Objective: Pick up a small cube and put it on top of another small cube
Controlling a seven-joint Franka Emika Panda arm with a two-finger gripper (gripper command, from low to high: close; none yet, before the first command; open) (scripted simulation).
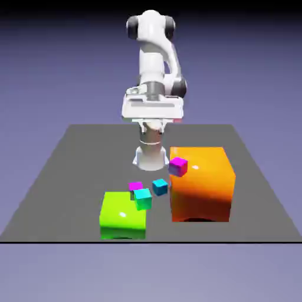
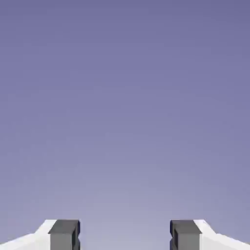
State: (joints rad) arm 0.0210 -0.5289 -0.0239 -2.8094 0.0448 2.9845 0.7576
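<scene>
- The claw [image 2: 124, 237] stands with its grey fingertips [image 2: 64, 233] wide apart, nothing between them; only the plain backdrop shows ahead of it.
- The orange block [image 1: 202, 183] sits on the grey table [image 1: 65, 171].
- A purple cube [image 1: 178, 166] touches the orange block's upper corner on the exterior view's left.
- A blue cube [image 1: 160, 186] lies just beside the orange block, and a teal cube [image 1: 142, 198] and a magenta cube [image 1: 135, 187] are at the corner of the green block [image 1: 122, 214].
</scene>
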